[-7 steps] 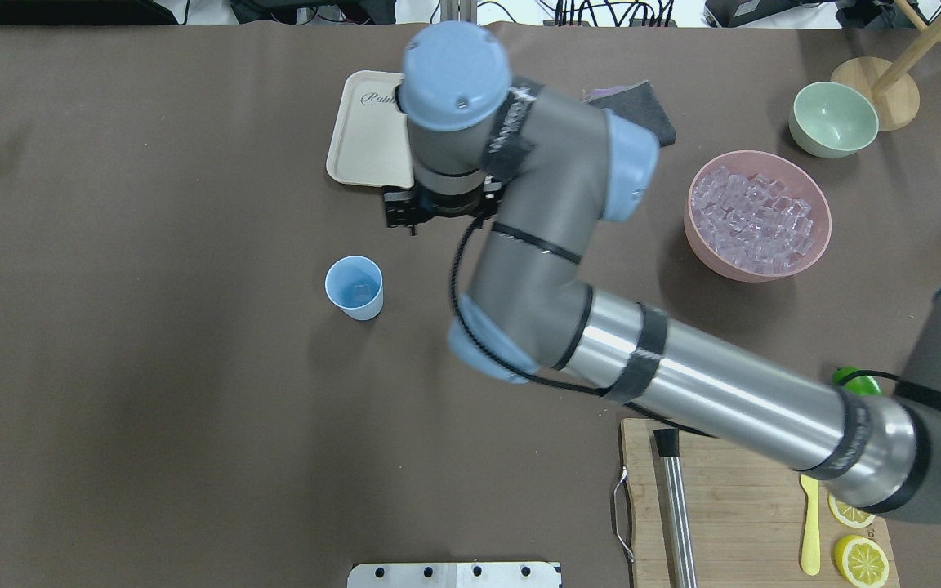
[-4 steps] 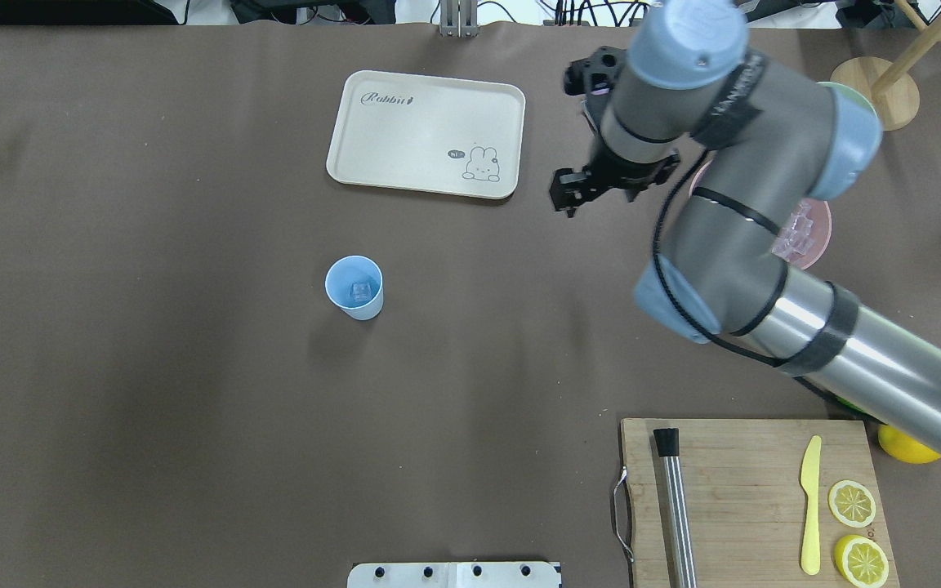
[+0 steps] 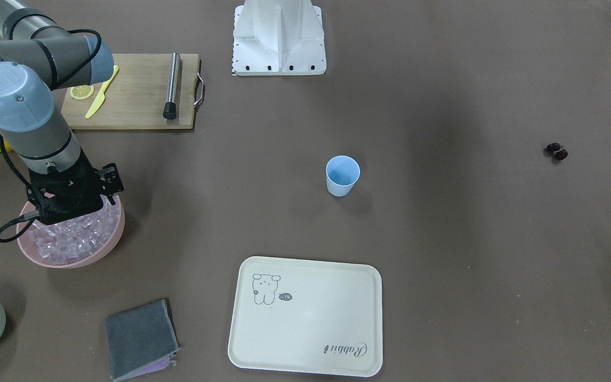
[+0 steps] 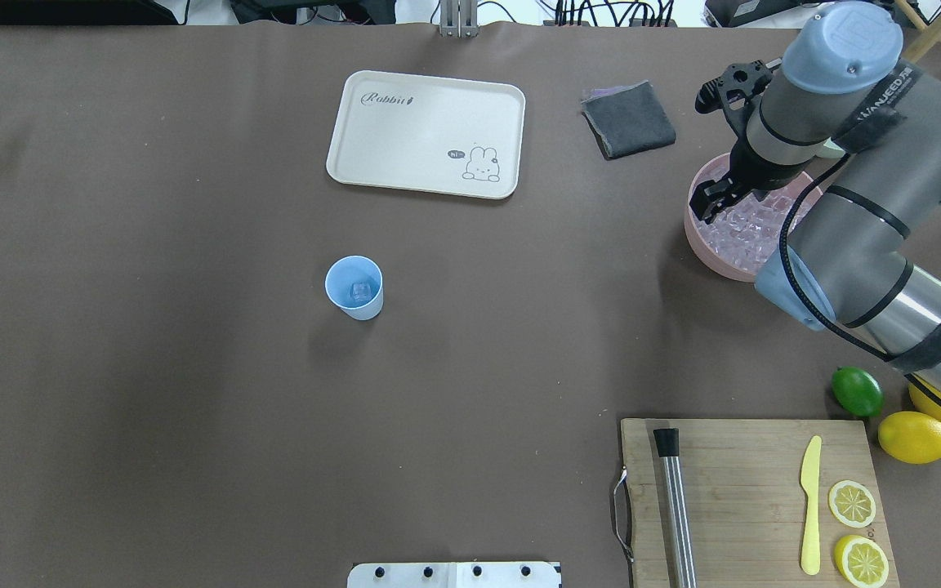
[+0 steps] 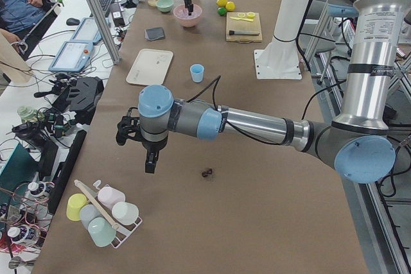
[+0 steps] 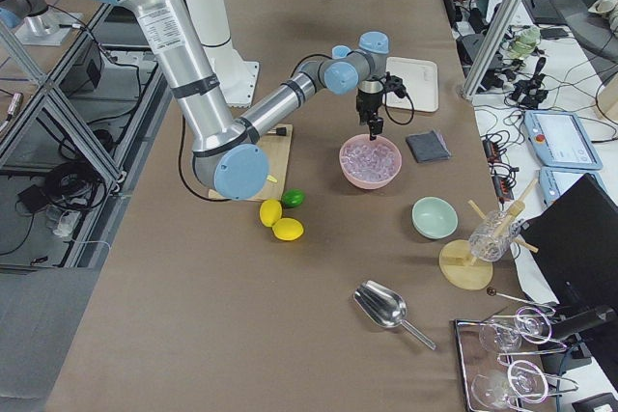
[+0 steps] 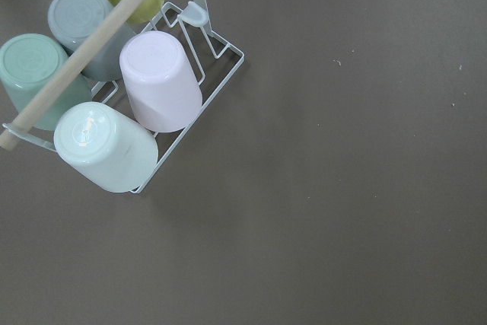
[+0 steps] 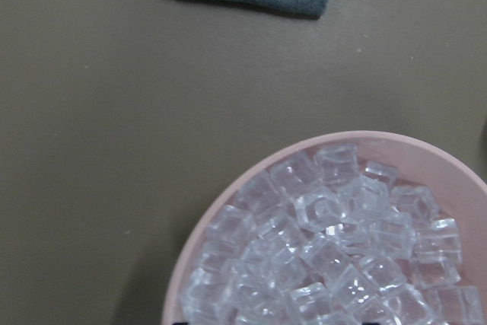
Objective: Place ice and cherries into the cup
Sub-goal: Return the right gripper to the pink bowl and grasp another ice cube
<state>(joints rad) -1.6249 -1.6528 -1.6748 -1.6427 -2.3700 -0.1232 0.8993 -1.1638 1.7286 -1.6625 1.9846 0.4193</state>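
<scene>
R pincer [image 4: 706, 208] hangs fingers-down over the 9 o'clock side of pink bowl [image 4: 693, 233], arm folded at elbow; finger gap: can't tell. L pincer [image 5: 149, 165] points down over bare counter [image 5: 257, 222], arm bent at elbow; gap: can't tell. ice [image 8: 335, 249]: heap of clear cubes in bowl, too many to count, plus 1 cube in cup [image 4: 354, 287]. Cup is upright mid-counter, at bowl's 9 o'clock in overhead view, well apart. cherries [image 3: 556, 151]: 1 dark pair at counter's 9 o'clock edge, near L pincer, not touching.

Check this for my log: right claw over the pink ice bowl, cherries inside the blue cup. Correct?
No. The front-facing view shows the cherries on the table, far from the blue cup; the right claw is over the pink ice bowl.
</scene>
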